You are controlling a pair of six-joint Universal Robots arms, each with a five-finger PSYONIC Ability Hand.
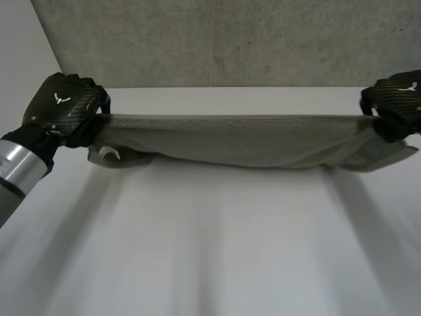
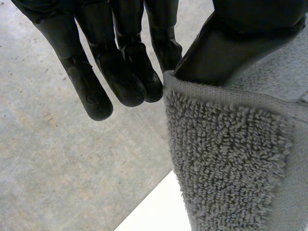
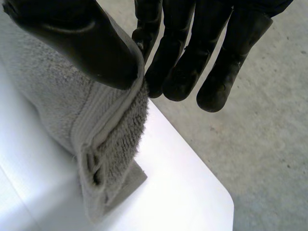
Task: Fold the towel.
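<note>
The grey towel [image 1: 243,141] hangs stretched between the two hands at the far side of the surface [image 1: 210,250]. Its upper edge runs in a nearly straight line from one hand to the other, and its lower part sags down and lies on the white top. The surface is plain white, and beyond its far edge there is a grey, speckled concrete floor [image 1: 217,39]. The wrist views show the same floor behind the fingers, and the right wrist view also shows a rounded corner of the surface. The left robot hand [image 1: 62,105] grasps the left end of the upper edge. In its wrist view the thumb [image 2: 231,48] presses on the hemmed corner of the terry cloth, while the other fingers point down, almost straight, beside the cloth and in front of the floor. The right robot hand [image 1: 395,102] grasps the right end in the same manner. Its thumb [image 3: 82,38] lies on the ribbed border and pinches it against the nearest finger, and below it the cloth hangs in layers down to the surface.
</note>
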